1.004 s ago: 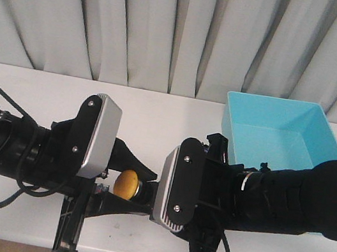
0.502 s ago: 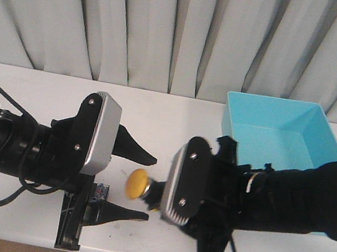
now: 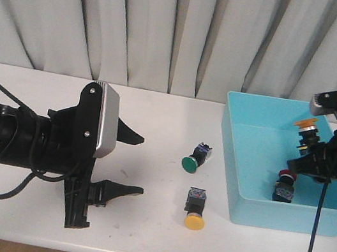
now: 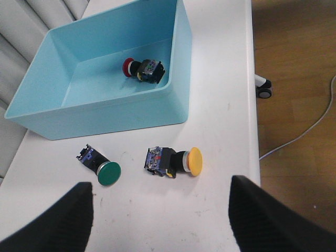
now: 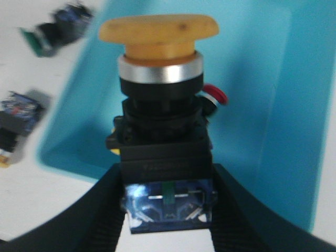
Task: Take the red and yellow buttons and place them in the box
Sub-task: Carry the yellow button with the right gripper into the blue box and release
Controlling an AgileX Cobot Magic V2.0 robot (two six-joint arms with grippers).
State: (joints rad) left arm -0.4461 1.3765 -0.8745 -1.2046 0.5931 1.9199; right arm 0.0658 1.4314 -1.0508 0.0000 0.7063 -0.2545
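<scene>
Above the turquoise box (image 3: 242, 206), the right gripper (image 5: 167, 197) is closed on the black body of a yellow button (image 5: 160, 79), cap pointing away from the fingers. A red button (image 4: 143, 69) lies inside the box. The left gripper (image 3: 130, 163) hangs spread wide and empty over the white table (image 3: 139, 224). On the table beside the box lie a second yellow button (image 3: 195, 210) and a green button (image 3: 194, 157).

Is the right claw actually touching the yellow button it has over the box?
Touching. The right wrist view shows the right claw clamped on both sides of the yellow button, above the box.
</scene>
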